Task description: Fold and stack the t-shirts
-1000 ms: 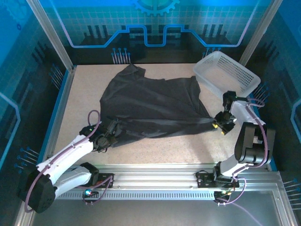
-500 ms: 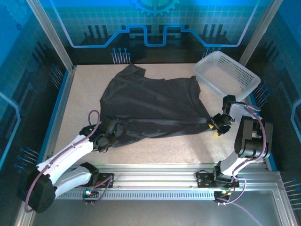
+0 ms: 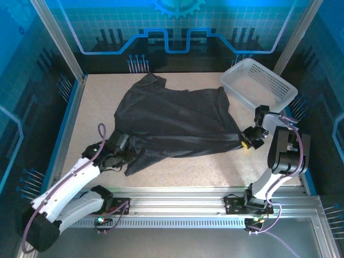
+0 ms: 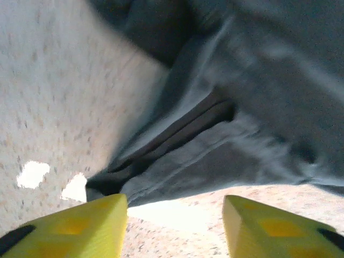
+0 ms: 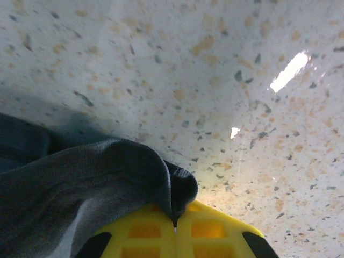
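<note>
A white plastic lattice basket (image 3: 258, 86) is sitting on the speckled beige desk (image 3: 91, 102) just beyond the right hand (image 3: 246, 142), near the far right corner, apart from the cloth. An aluminium rail (image 3: 177, 196) is running along the near edge behind both arm bases, and a blue patterned panel (image 3: 177, 27) is closing off the back. Nothing is lying between either hand and the cloth.

The t-shirt (image 3: 174, 121), a plain charcoal-black garment of soft, matte fabric, is spreading in loose wrinkles across the middle of the desk, stretching from one hand to the other, with one end bunching towards the far side. In the left wrist view its hem (image 4: 177, 177) is rippling in layered folds on the desk just ahead of the left hand (image 4: 174, 217). In the right wrist view a rounded fold of the cloth (image 5: 107, 177) is rising off the stone-flecked desk (image 5: 215, 80).

The right arm is folding back sharply at the elbow and reaching inward, its right hand (image 5: 174, 223) pressing its yellow fingers (image 5: 209, 228) together on the shirt's corner. The left arm is stretching low and forward from its base, the left hand (image 3: 124, 152) sitting at the shirt's near corner with its yellow fingers (image 4: 80, 226) spread apart and gripping nothing.
</note>
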Tool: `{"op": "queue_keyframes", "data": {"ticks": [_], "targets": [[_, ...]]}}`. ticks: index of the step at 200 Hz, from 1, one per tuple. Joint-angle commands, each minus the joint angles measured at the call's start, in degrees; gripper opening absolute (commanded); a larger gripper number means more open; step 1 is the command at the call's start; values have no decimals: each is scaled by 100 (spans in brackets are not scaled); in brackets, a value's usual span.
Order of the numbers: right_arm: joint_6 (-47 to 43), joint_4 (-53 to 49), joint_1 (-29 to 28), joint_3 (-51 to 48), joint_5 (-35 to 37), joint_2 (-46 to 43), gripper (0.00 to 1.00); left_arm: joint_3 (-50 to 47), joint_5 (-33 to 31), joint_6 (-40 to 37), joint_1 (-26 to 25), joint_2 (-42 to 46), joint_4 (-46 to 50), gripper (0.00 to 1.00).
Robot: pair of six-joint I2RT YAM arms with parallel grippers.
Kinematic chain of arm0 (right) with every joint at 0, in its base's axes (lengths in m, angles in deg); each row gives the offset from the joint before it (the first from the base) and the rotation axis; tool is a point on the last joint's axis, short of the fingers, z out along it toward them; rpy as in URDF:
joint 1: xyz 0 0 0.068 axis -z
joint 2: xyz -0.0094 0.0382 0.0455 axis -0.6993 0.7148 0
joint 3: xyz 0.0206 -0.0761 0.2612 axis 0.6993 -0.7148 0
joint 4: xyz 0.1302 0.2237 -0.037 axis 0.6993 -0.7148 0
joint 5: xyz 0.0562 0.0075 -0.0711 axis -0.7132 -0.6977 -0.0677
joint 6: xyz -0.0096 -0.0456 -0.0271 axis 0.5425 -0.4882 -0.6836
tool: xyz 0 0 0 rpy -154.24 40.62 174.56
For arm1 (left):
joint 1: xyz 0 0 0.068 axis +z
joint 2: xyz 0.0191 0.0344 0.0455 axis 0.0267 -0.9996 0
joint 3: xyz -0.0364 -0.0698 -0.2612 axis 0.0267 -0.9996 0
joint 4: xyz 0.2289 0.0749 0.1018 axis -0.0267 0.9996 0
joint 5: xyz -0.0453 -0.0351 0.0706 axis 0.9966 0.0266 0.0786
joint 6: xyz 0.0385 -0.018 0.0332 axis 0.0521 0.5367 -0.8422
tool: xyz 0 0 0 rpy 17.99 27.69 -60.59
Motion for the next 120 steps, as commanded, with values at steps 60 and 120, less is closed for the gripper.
{"op": "queue_keyframes", "data": {"ticks": [60, 120], "targets": [[-179, -233, 52, 537, 481, 229, 0, 499, 1351, -98, 2398, -1428, -960, 52], [-320, -231, -57, 502, 525, 194, 0, 387, 1973, 1131, 2402, -2427, -2094, 58]]}}
